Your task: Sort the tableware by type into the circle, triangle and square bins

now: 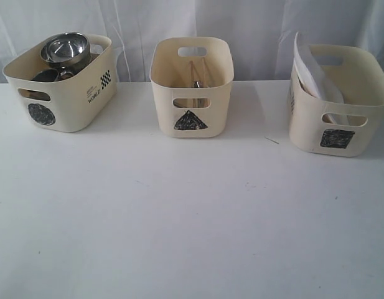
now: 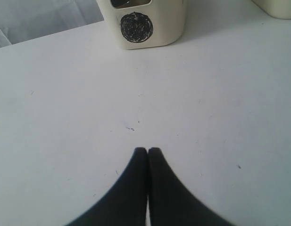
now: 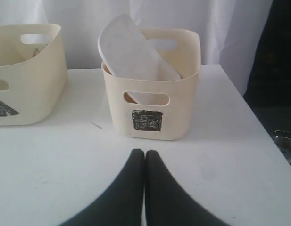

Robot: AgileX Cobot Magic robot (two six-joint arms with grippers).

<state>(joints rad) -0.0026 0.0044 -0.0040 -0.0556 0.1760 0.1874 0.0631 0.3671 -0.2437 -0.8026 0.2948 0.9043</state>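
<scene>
Three cream bins stand along the back of the white table. The circle bin [image 1: 64,93] at the left holds a steel bowl [image 1: 66,48] stacked over a steel mug [image 1: 45,75]. In the middle, the triangle bin [image 1: 192,87] contains thin wooden chopsticks [image 1: 193,78] and steel cutlery [image 1: 196,84]. At the right, the square bin [image 1: 338,103] carries the large white square plate [image 1: 313,71] leaning upright. My left gripper [image 2: 147,149] is shut and empty above bare table, short of the circle bin [image 2: 145,23]. My right gripper [image 3: 145,152] is shut and empty before the square bin [image 3: 152,94]. Neither gripper appears in the exterior view.
A white curtain hangs behind the bins. The table's right edge [image 3: 258,122] runs close beside the square bin, with dark floor past it. A thin short sliver [image 1: 271,140] lies on the table between the triangle and square bins.
</scene>
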